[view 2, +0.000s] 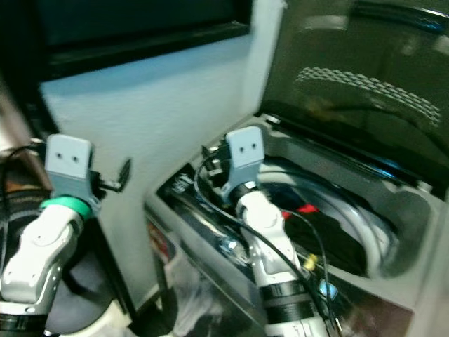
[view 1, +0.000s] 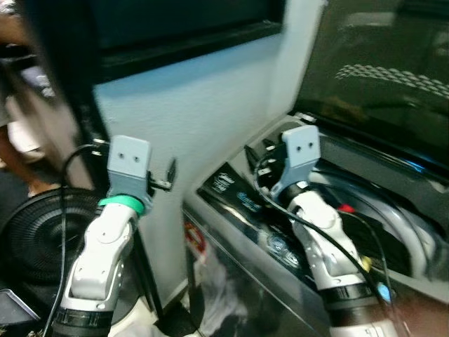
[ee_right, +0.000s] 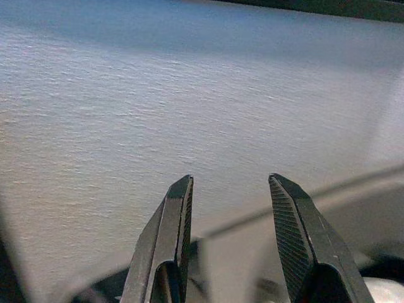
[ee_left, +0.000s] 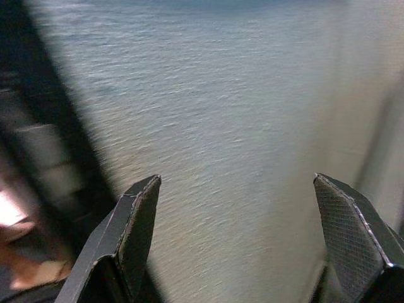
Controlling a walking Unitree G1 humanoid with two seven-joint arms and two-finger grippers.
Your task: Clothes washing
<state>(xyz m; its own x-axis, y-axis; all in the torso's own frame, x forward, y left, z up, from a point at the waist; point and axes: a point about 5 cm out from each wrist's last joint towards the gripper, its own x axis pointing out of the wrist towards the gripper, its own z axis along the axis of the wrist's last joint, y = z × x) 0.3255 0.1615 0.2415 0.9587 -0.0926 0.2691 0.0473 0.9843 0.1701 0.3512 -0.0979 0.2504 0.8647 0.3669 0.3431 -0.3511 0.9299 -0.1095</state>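
Two silver arms are seen closest to the camera, both raised with the forearms angled up and forward. One left gripper (ee_left: 237, 208) is pointed at the pale textured wall (view 1: 210, 119), and its two black fingers (ee_left: 129, 233) are spread wide apart with nothing between them. One right gripper (ee_right: 230, 214) is held over the front left corner of the washing machine (view 2: 414, 217), aimed at the same wall, its two fingers parted by a moderate gap and empty. A green band is worn at the left wrist.

One top-loading washing machine is counted, to the right of the wall, with its dark lid (view 1: 379, 70) stood open behind the tub. The drum (view 2: 351, 225) is set to the right of and below the right gripper, apart from it; dark clothes (view 2: 344, 246) and a small red item (view 2: 305, 208) are seen inside, not touched by either gripper. One dark control panel (view 1: 238, 193) with white print is seen along the machine's near edge, just below the right wrist.

One black fan (view 1: 35, 239) is seen on the floor beside the left arm. One dark window (view 1: 175, 21) is set above the wall. A person's foot (ee_left: 25, 268) is partly seen, blurred, at the far left.
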